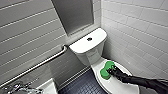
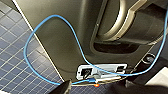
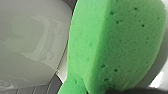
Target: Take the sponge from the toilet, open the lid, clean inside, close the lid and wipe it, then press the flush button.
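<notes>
The white toilet (image 1: 86, 53) stands in the corner with its lid (image 1: 120, 86) down. The bright green sponge (image 1: 107, 70) rests on the lid near the tank end. My right gripper (image 1: 113, 72) is shut on the sponge, and its dark arm comes in from the lower right. In the right wrist view the sponge (image 3: 115, 47) looms large against the glossy white lid (image 3: 32, 45). The small dark flush button (image 1: 89, 39) sits in the middle of the flat tank top.
A metal grab bar (image 1: 37, 66) runs along the grey tiled wall left of the toilet. White tiled wall closes in on the right. Dark small-tiled floor (image 1: 82, 85) lies before the bowl. A blue cable (image 2: 50, 37) loops over my own dark body above the floor tiles (image 2: 15, 62).
</notes>
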Controlling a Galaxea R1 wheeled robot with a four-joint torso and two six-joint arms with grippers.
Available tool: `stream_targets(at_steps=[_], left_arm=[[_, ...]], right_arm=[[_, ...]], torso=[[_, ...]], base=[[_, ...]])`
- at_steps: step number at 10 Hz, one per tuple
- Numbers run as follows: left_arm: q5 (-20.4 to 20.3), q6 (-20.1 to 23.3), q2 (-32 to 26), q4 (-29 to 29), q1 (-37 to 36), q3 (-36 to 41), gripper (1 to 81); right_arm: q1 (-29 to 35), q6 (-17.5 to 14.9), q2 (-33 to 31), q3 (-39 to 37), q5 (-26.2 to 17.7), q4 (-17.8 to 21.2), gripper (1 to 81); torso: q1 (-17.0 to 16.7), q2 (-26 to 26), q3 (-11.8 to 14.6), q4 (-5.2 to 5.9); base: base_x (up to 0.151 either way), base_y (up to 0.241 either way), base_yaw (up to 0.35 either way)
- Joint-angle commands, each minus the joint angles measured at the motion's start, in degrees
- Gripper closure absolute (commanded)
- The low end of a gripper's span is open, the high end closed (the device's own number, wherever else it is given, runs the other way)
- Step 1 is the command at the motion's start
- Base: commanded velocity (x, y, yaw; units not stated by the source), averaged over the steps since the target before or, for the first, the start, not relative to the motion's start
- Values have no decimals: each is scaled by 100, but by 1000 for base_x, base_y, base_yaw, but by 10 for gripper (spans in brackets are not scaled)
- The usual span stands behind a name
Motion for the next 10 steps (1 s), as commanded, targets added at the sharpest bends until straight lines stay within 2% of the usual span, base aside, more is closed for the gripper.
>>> stream_targets(at_steps=[1, 2, 6, 9, 10], left_arm=[[553, 26, -111, -27, 168, 9, 10], [553, 26, -120, -18, 168, 9, 10], [553, 35, -128, -9, 168, 27, 10], [562, 26, -164, -18, 168, 35, 10], [553, 35, -155, -9, 185, 35, 10]], right_arm=[[-220, 115, -1059, 1891, 700, -522, 811], [-396, 273, -1237, 2042, 789, -602, 811], [-1354, 1150, -2062, 2656, 1508, -1435, 811], [-2040, 2239, -2563, 2814, 1965, -2234, 811], [-2294, 2646, -2836, 3044, 2256, -2544, 811]], torso=[[0, 0, 0, 0], [0, 0, 0, 0], [0, 0, 0, 2], [0, 0, 0, 2], [0, -2, 0, 2]], base=[[0, 0, 0], [0, 0, 0], [0, 0, 0], [0, 0, 0], [0, 0, 0]])
